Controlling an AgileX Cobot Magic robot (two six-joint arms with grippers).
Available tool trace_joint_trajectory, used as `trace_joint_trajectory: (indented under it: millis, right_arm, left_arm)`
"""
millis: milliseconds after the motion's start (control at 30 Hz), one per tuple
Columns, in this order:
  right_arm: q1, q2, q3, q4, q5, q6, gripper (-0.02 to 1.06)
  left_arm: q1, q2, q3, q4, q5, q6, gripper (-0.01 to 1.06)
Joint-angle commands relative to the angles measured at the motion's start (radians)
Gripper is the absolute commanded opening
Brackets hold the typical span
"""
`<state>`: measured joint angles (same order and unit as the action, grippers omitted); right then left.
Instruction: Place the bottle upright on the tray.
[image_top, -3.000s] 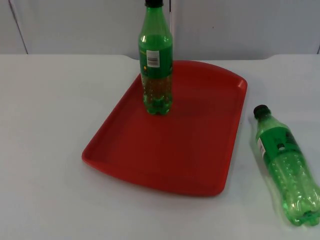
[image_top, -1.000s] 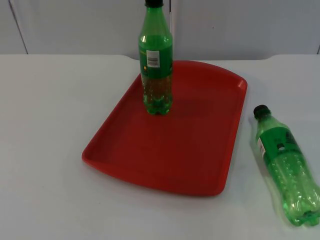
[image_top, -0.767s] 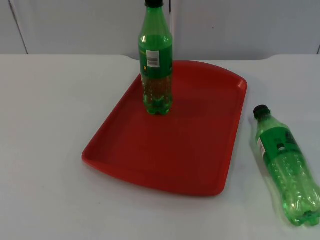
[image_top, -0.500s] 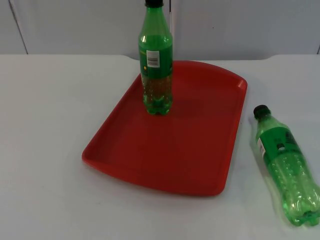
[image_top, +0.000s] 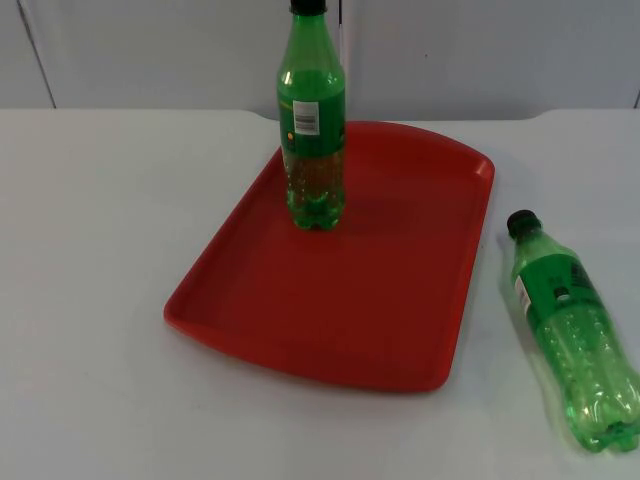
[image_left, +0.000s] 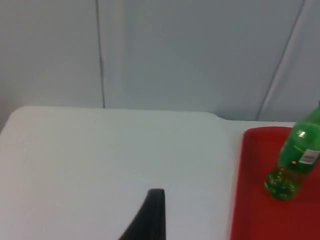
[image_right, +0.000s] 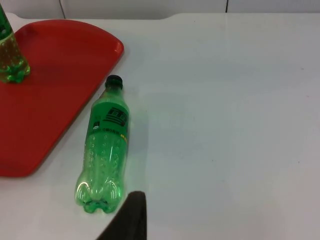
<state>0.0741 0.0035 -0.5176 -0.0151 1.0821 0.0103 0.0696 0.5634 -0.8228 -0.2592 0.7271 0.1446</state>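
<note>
Tray (image_top: 380, 300), red, sits mid-counter (image_top: 90, 300), with one green bottle (image_top: 313, 120) upright on its far left part, black cap on, label facing the top camera. A second bottle (image_top: 570, 330) lies on its side on the white counter just right of the tray, not touching it, cap pointing toward the wall (image_top: 480, 50) and base toward the near edge. In the right wrist view this lying bottle (image_right: 105, 150) rests beside the tray's rim (image_right: 60, 115), and the right claw (image_right: 131, 215) hangs just off the bottle's base, holding nothing; only one black fingertip is seen, so its opening cannot be told. In the left wrist view the left claw (image_left: 152, 212) hangs over bare counter, well apart from the tray (image_left: 260, 200) and the standing bottle (image_left: 292, 162); it grips nothing, and its opening cannot be told either.
</note>
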Motion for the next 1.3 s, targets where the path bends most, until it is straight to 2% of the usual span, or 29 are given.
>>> trace_joint_trajectory:
  millis: [0, 100, 367, 467, 500, 633, 933, 1100, 1267]
  right_arm:
    - [-0.006, -0.003, 0.002, 0.0, -0.005, -0.002, 1.05]
    - [-0.006, -0.003, 0.002, 0.0, -0.005, -0.002, 1.05]
    - [-0.006, -0.003, 0.002, 0.0, -0.005, -0.002, 1.05]
    - [-0.006, -0.003, 0.002, 0.0, -0.005, -0.002, 1.05]
    - [-0.006, -0.003, 0.002, 0.0, -0.005, -0.002, 1.05]
    - [-0.006, -0.003, 0.002, 0.0, -0.005, -0.002, 1.05]
    - [-0.006, -0.003, 0.002, 0.0, -0.005, -0.002, 1.05]
    - [-0.006, -0.003, 0.002, 0.0, -0.005, -0.002, 1.05]
    - [-0.006, -0.003, 0.002, 0.0, -0.005, -0.002, 1.05]
  left_arm:
    - [-0.027, -0.049, 0.028, -0.041, 0.0, 0.03, 0.9]
    - [-0.061, -0.111, 0.067, -0.025, 0.001, 0.033, 0.9]
    - [-0.075, -0.262, 0.12, 0.034, 0.023, 0.033, 0.9]
    - [-0.075, -0.33, 0.143, 0.043, 0.105, 0.03, 0.9]
    - [-0.075, -0.33, 0.143, 0.043, 0.105, 0.03, 0.9]
    - [-0.075, -0.398, 0.183, 0.062, 0.191, 0.03, 0.9]
    - [-0.075, -0.563, 0.305, 0.067, 0.214, 0.004, 0.9]
    - [-0.075, -0.563, 0.303, 0.084, 0.256, -0.004, 0.9]
    - [-0.075, -0.563, 0.303, 0.159, 0.312, -0.089, 0.9]
